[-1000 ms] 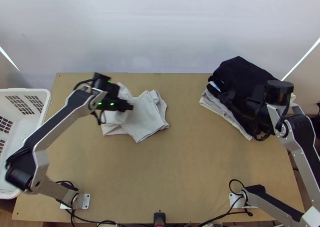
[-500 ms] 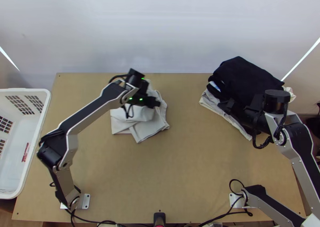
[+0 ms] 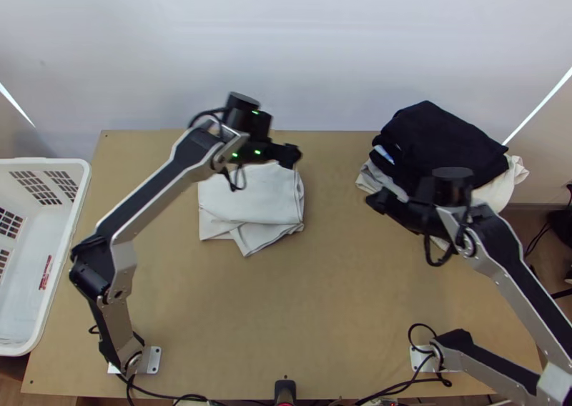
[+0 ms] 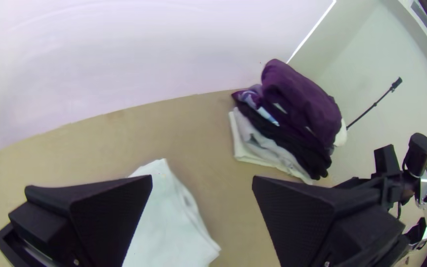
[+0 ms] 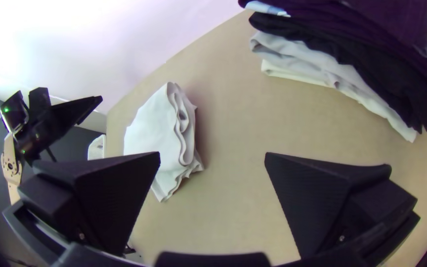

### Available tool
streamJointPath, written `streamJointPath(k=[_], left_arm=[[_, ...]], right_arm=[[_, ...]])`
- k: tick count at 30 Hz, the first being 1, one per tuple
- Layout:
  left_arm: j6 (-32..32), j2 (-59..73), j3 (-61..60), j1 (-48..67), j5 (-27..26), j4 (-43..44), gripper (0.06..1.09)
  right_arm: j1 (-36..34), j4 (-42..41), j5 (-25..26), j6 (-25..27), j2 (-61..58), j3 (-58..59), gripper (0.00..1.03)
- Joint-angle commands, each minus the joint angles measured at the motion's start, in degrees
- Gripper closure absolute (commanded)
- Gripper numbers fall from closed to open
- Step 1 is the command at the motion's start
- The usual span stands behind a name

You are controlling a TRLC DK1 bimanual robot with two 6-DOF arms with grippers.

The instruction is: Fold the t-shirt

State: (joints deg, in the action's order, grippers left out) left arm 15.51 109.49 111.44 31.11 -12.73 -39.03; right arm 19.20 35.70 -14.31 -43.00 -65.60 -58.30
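We find the shirt [image 3: 250,197] folded in uneven layers on the desk [image 3: 322,299], the left hand [image 3: 292,154] open by the shirt's far edge, and the right hand [image 3: 377,200] likewise open near the dark-topped clothes pile [image 3: 437,140].

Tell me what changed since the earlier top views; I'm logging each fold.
The left end effector carried a flap of the white cloth rightward across the rest, let go of it, and drew off toward the far edge of the table; it is open. The right end effector, also open, moved lower, staying near the clothes pile. The pile and white basket stayed put.
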Motion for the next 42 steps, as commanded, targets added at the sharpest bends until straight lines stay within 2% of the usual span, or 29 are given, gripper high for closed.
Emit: streamJointPath(k=[1, 3, 4, 6, 8, 10, 14, 22, 25, 42], left_arm=[[-6.1, -6.3, -9.6, -7.6, 1.9, 0.7, 0.10], [-6.5, -8.9, -11.9, -8.9, 2.3, 1.0, 0.10], [-6.5, -10.1, -12.6, -9.3, 2.7, 1.1, 0.10], [-7.4, -12.8, -14.2, -9.9, 3.1, 1.1, 0.10], [-8.1, -15.0, -15.4, -10.5, 4.1, 1.0, 0.10], [-8.7, -16.8, -15.7, -11.3, 4.6, 0.8, 0.10], [-9.0, -19.1, -15.9, -13.7, 4.6, 0.3, 0.10], [-7.9, -22.2, -19.3, -14.7, 6.0, -0.4, 0.10], [-7.9, -22.9, -19.8, -15.5, 6.1, -0.3, 0.10], [-8.0, -22.6, -20.1, -18.6, 7.4, 2.0, 0.10]], right_arm=[[4.4, -4.7, -7.4, -6.3, -10.4, -2.4, 0.05], [4.3, -7.5, -15.2, -9.1, -14.8, -3.4, 0.05], [4.4, -10.0, -17.3, -9.6, -17.0, -3.3, 0.05], [5.1, -13.6, -20.1, -10.1, -21.8, -3.9, 0.05], [6.0, -15.4, -25.0, -10.6, -26.9, -5.5, 0.05], [7.1, -16.0, -26.4, -10.2, -30.8, -7.4, 0.05], [9.6, -24.5, -25.6, -8.6, -36.2, -8.7, 0.05], [11.7, -27.7, -11.5, 4.9, -44.1, -16.5, 0.05], [11.6, -27.8, -9.3, 7.3, -45.2, -18.2, 0.05], [13.8, -27.1, -8.2, 8.6, -52.6, -20.4, 0.05]])
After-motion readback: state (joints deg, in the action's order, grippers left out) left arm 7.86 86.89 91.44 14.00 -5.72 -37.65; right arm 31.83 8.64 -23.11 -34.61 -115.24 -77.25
